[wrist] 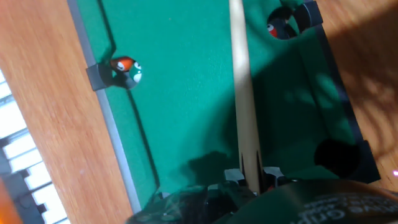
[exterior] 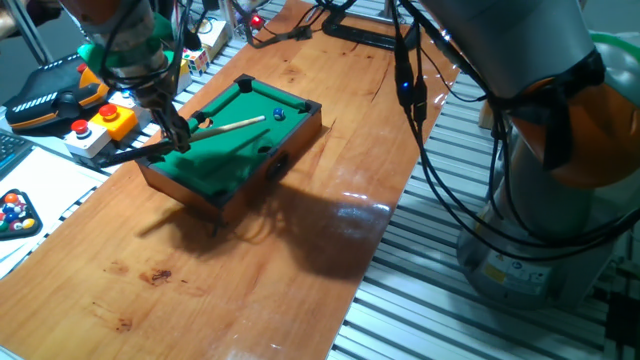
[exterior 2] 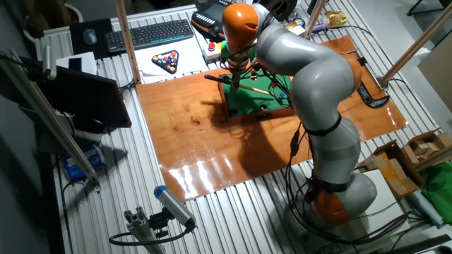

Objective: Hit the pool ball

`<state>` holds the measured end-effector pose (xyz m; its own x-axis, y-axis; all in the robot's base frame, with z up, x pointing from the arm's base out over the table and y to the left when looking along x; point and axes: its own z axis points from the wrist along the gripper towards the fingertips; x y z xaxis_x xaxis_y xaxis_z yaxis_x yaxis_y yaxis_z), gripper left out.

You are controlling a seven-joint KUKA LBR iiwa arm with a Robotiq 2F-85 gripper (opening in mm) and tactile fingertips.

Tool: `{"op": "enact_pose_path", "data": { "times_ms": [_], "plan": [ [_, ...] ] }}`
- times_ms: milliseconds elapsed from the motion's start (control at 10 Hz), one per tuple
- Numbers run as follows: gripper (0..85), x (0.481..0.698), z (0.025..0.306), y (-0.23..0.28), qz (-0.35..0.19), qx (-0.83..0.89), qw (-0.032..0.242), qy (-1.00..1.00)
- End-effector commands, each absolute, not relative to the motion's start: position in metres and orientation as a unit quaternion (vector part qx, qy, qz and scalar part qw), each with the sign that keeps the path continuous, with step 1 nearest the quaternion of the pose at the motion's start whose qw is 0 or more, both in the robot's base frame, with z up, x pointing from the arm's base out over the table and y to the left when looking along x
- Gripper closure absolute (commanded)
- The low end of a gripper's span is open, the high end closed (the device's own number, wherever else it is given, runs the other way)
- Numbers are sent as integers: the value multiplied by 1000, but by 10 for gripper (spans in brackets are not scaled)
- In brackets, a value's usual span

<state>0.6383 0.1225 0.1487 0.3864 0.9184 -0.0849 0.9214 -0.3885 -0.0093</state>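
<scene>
Leftmost, the gripper (exterior: 180,133) has its jaws closed on the butt of the cue (exterior: 235,125) over the pool table (exterior: 200,175); the stick's tip stops just short of the pool ball (exterior: 279,115) near the far right pocket; a slightly skewed push could slide past it, or the thin stick could pivot.

Robotics lab / test cell, not a home. Evidence: wooden desk (exterior 2: 212,141) sits on an aluminium-profile frame w/ slotted rails; big industrial arm (exterior 2: 318,92) w/ grey & orange housing, bundled cables (exterior: 430,150) hanging off it. Control pendant (exterior: 50,90) & e-stop button box (exterior: 95,125) at desk edge. Keyboard (exterior 2: 148,33) + mouse nearby, monitor (exterior 2: 85,99) on the side. Cardboard boxes (exterior 2: 402,162) on the slotted rails.
</scene>
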Motion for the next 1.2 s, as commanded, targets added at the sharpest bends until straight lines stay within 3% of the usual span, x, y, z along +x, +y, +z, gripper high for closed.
{"op": "enact_pose_path", "data": {
  "times_ms": [0, 1100],
  "plan": [
    [843, 640, 148, 123, -39, 831, 21, 555],
    [843, 656, 144, 113, -43, 846, 17, 531]
  ]
}}
